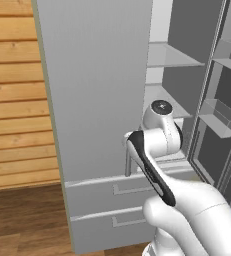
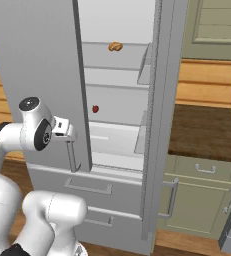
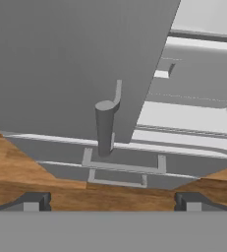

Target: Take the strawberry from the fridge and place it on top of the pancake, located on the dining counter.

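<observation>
Inside fridge [image 2: 37, 45], strawberry [image 2: 95, 108] on middle shelf; gripper [image 3: 110, 201] spread wide, empty: swing around closed door's edge, approach level.

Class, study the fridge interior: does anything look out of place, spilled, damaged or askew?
Nothing stands out. The strawberry sits alone on a middle shelf, an orange-brown food item on the shelf above; the fridge shows no spills.
</observation>
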